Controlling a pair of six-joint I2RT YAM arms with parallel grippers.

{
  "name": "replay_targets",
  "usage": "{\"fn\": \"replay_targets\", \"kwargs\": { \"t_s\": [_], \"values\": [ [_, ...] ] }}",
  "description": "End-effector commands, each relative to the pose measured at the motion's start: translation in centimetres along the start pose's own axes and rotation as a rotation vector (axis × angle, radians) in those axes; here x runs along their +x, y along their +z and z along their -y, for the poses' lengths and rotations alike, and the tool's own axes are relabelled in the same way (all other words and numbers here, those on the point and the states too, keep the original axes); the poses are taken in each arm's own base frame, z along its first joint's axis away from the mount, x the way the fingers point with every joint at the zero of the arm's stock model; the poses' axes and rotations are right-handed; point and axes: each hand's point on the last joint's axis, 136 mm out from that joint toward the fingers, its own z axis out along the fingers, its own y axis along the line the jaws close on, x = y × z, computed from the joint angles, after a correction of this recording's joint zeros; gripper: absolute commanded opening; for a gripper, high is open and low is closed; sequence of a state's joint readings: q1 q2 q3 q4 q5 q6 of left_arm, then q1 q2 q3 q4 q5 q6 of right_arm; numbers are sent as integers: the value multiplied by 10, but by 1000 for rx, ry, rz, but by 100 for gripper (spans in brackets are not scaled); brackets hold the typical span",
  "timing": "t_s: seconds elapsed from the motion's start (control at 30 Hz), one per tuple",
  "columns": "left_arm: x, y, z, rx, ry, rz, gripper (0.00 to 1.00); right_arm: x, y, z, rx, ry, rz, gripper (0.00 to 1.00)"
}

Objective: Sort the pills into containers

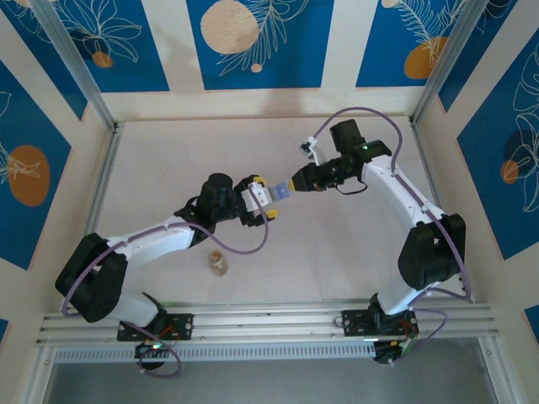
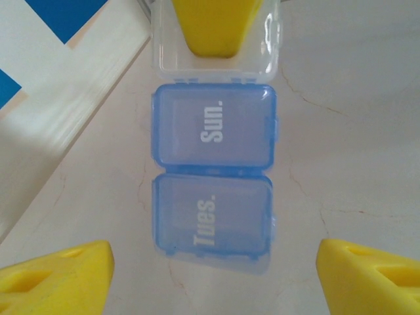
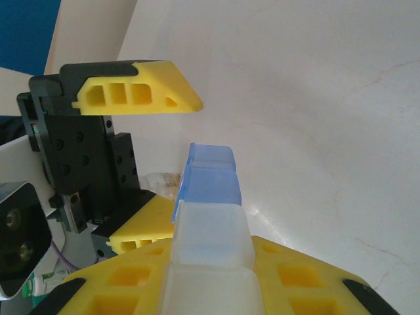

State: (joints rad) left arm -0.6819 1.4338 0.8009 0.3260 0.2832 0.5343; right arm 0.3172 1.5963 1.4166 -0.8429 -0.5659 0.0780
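Note:
The pill box [image 1: 274, 193] hangs above the table between the two arms. Its containers show in the left wrist view as two blue lids marked "Sun." [image 2: 213, 128] and "Tues." [image 2: 211, 220], then a clear one [image 2: 213, 46]. My right gripper [image 1: 296, 183] is shut on the clear end [image 3: 210, 243]. My left gripper [image 1: 259, 204] is open, its yellow fingers [image 2: 59, 275] standing wide on either side of the blue end without touching it. The pills are a tan mass in a small clear vial [image 1: 219, 263] on the table near the left arm.
The pale table [image 1: 337, 252] is walled by aluminium posts and blue patterned panels. A rail [image 1: 269, 320] along the near edge carries both arm bases. A purple cable [image 1: 244, 248] loops beside the vial.

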Motion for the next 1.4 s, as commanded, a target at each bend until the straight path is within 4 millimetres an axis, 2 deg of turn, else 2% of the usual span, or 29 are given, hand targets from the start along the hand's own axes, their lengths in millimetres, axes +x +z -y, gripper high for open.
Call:
{"fn": "replay_targets", "kwargs": {
  "t_s": [0.0,0.27,0.5,0.7,0.93,1.07,1.37],
  "values": [
    [-15,-1,-7,-13,2,31,78,4,1,-14,-54,-35,-18,15],
    [-29,-8,-26,-94,11,47,74,10,3,-16,-47,-65,-41,15],
    [-31,-19,-27,-113,43,35,75,10,3,-12,-27,-69,-41,15],
    [-46,-28,-27,-117,32,99,75,12,5,-10,-12,-72,-46,15],
    [-40,-31,-51,-252,45,57,75,16,7,-12,-23,-93,-58,15],
    [-39,-33,-56,-285,48,54,76,17,8,-16,-47,-103,-59,15],
    [-19,-29,-68,-370,21,-10,76,20,10,-21,-81,-113,-65,15]
  ]
}}
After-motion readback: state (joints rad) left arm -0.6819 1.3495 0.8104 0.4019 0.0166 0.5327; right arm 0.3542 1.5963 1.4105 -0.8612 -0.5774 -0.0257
